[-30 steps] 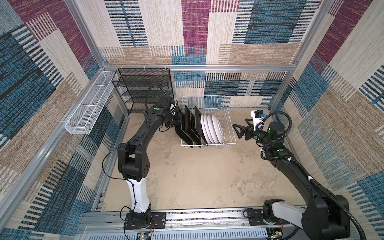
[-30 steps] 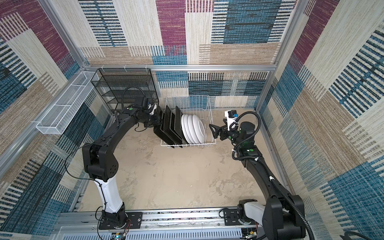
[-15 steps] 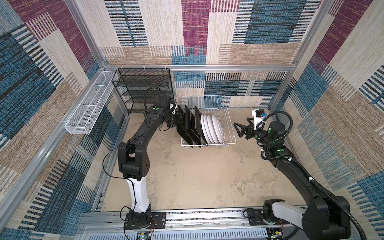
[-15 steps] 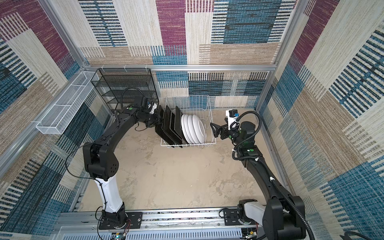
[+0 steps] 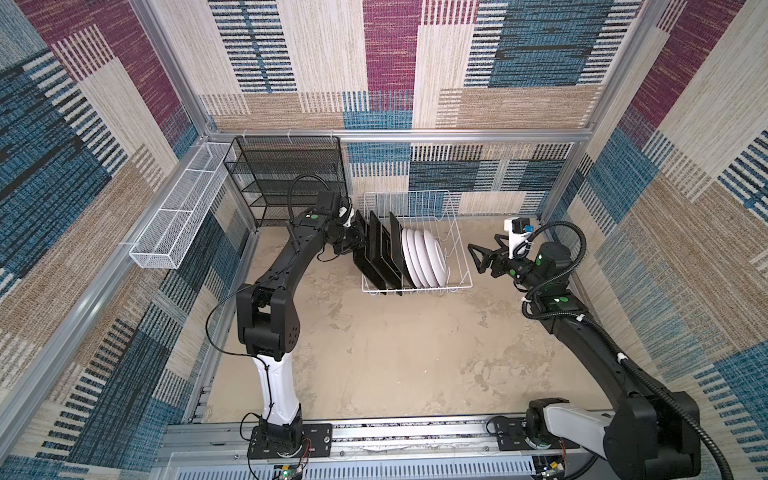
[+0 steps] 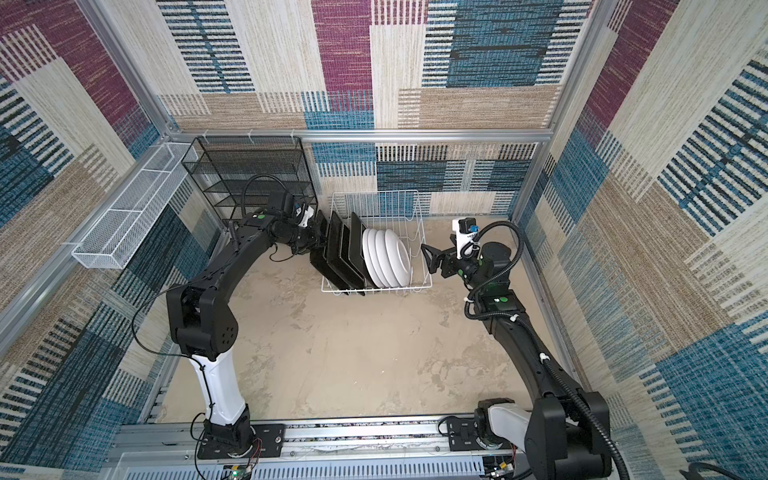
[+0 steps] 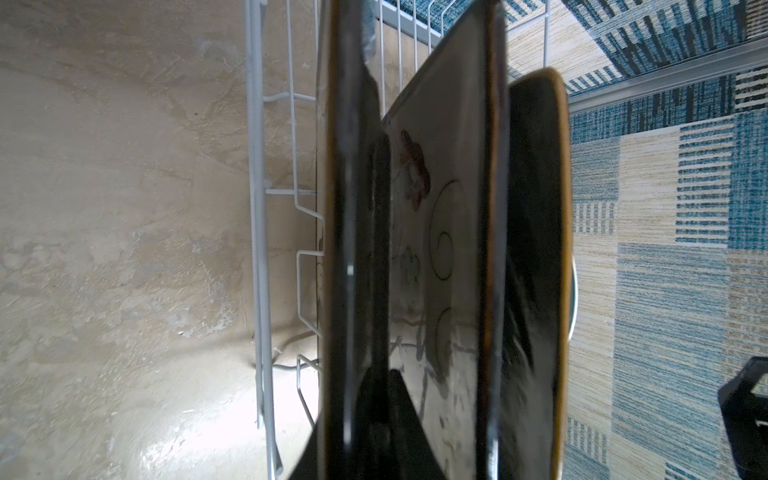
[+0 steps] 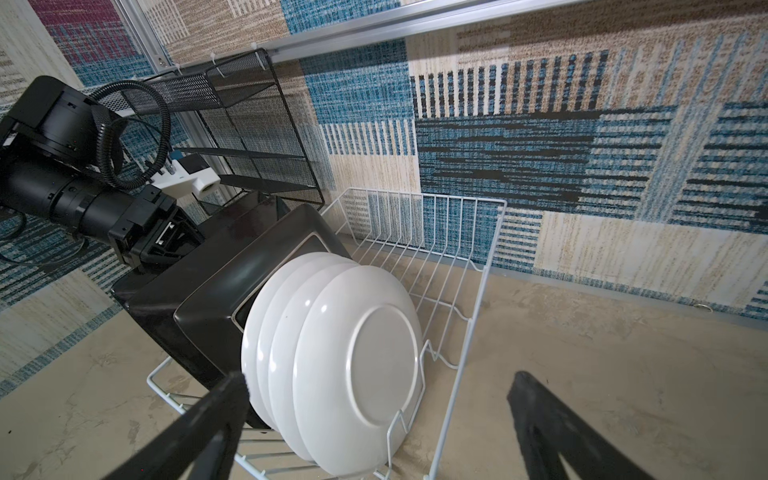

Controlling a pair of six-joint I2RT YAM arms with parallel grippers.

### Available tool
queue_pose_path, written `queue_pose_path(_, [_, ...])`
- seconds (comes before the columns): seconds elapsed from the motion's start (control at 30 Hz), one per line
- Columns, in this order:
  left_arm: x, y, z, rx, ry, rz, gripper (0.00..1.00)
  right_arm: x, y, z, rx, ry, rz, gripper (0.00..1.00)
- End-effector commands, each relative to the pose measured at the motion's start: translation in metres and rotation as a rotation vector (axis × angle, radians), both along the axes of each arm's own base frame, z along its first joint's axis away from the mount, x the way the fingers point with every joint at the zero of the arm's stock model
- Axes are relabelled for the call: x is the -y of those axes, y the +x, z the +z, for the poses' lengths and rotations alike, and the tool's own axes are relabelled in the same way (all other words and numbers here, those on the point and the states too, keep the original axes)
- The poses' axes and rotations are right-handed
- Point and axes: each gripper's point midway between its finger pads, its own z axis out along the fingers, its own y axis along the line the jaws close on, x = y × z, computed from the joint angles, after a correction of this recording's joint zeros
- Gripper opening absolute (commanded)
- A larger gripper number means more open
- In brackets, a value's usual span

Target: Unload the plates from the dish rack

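- Now: left gripper (image 5: pixel 358 235) clamped on the upper rim of the outermost square plate (image 5: pixel 365 266), which stands at the left end of the dish rack (image 8: pixel 415 195).
- Lift straight along the prongs; a tilt would likely scrape the neighbouring square plate.
- Right gripper (image 5: pixel 478 258) gapes wide beside the rack, clear of the round white plates (image 8: pixel 353 353).

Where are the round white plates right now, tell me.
In both top views the round white plates stand on edge inside the dish rack, right of the black square plates; the open right claw sits just outside the rack beside them.
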Motion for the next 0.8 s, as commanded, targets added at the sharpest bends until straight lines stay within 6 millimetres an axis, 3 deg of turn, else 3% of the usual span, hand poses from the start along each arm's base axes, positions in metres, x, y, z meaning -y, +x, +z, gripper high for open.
queue_pose_path(0.0, [-0.007, -0.013, -0.005, -0.02, 0.073, -0.026, 0.0, 0.0, 0.003, 0.008, 0.021, 0.008, -0.005, 1.0])
queue_pose_path(0.77, [-0.016, -0.023, 0.066, 0.121, 0.086, -0.018, 0.0, -0.001, 0.0, 0.009, 0.025, 0.016, 0.002, 1.0])
